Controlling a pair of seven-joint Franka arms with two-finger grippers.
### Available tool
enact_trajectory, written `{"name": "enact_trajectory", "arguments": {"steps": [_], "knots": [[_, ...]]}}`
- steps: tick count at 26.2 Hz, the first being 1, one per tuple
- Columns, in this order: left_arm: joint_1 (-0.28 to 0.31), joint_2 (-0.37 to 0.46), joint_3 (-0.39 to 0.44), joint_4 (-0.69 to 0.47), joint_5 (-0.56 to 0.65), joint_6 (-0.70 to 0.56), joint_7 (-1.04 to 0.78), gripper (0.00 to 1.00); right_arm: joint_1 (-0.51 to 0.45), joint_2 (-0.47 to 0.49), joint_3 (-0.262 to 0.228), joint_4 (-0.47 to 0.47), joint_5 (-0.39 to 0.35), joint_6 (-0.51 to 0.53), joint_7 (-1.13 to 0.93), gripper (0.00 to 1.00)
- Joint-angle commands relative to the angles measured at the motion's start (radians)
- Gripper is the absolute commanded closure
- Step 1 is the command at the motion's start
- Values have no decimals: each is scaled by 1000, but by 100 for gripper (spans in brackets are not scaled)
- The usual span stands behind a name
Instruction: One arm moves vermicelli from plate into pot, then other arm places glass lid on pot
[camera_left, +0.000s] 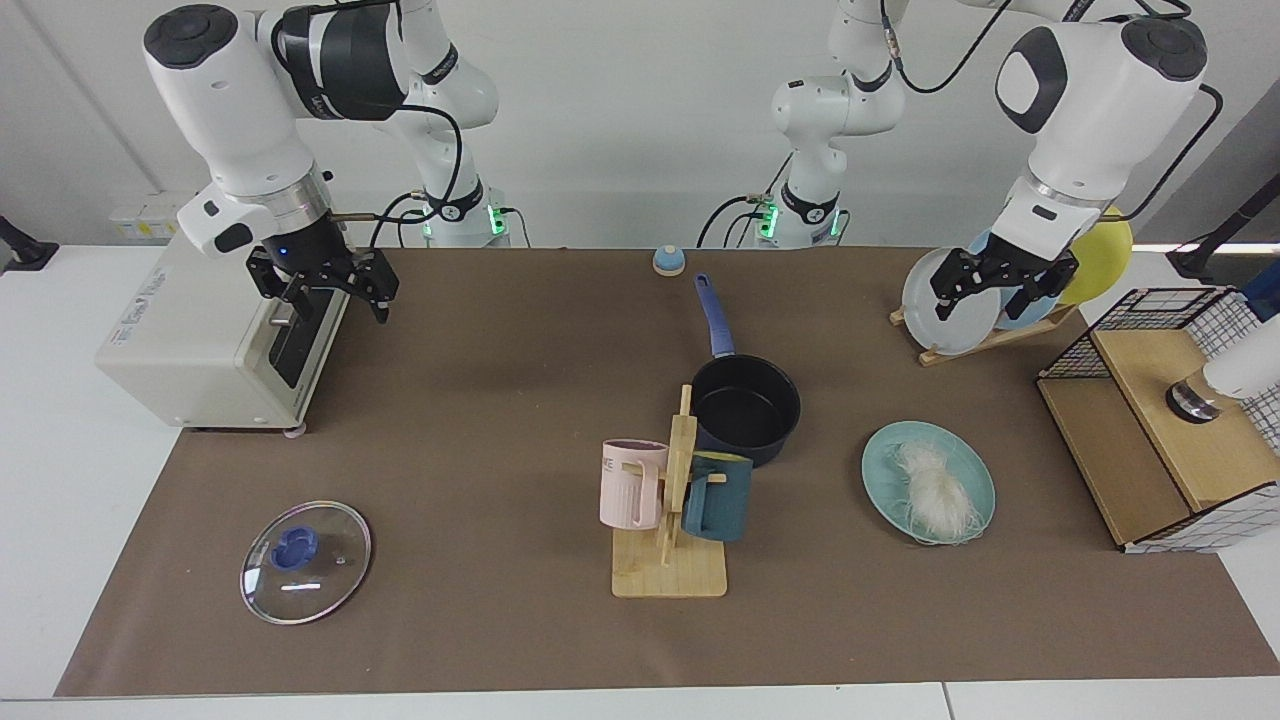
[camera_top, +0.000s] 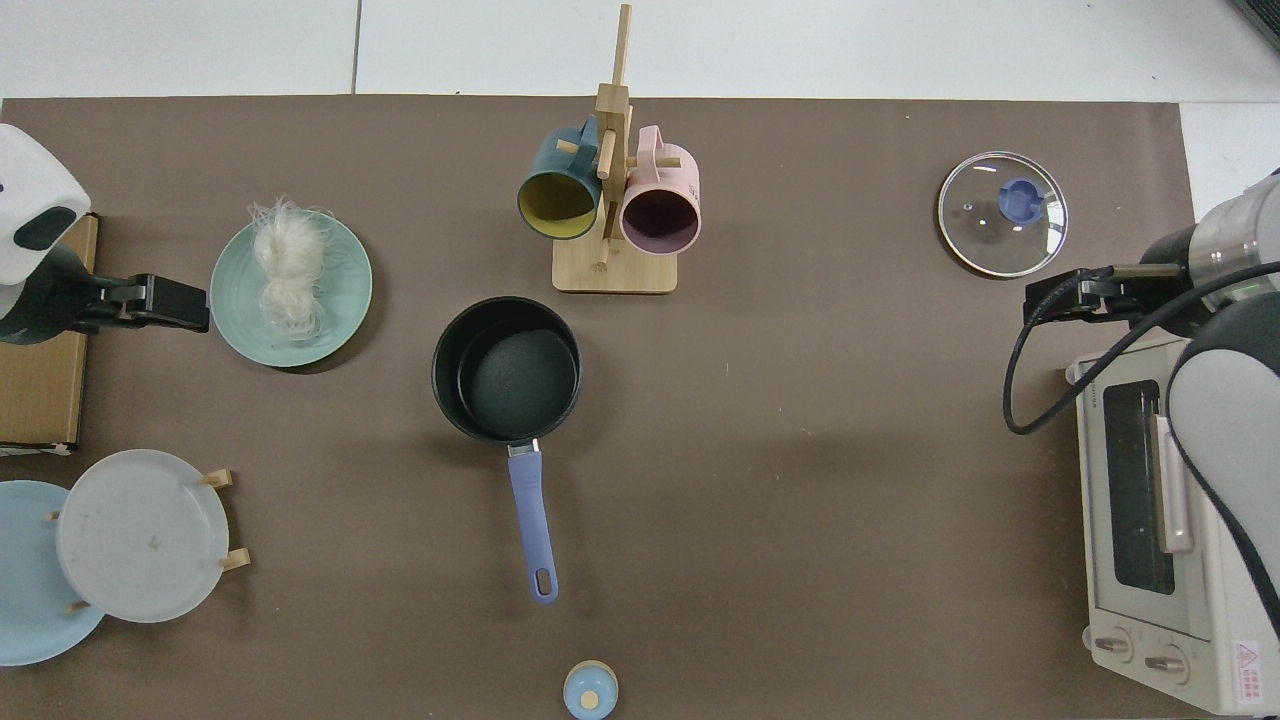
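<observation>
The vermicelli lies on the plate, at 3 o'clock of the empty pot. The glass lid rests flat on the surface toward 8 o'clock. The left gripper hangs near the vermicelli plate, wrist bent down, jaws parted. The right gripper hovers by the toaster oven, jaws spread and empty.

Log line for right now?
vermicelli on plate | pot empty | lid on table | left gripper, right gripper raised, open
</observation>
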Motion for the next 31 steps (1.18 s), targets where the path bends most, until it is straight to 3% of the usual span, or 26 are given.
{"name": "enact_trajectory", "arguments": {"steps": [1,19,31], "knots": [[-8,-16,2,-24,18,6,-1,0,-15,-17,5,-21,0,5,-43,0],[-4,13,0,-8,6,105,-1,0,-15,-17,5,-21,0,5,-43,0],[0,210,-3,83,6,199,-5,0,-15,-17,5,-22,0,5,-43,0]]}}
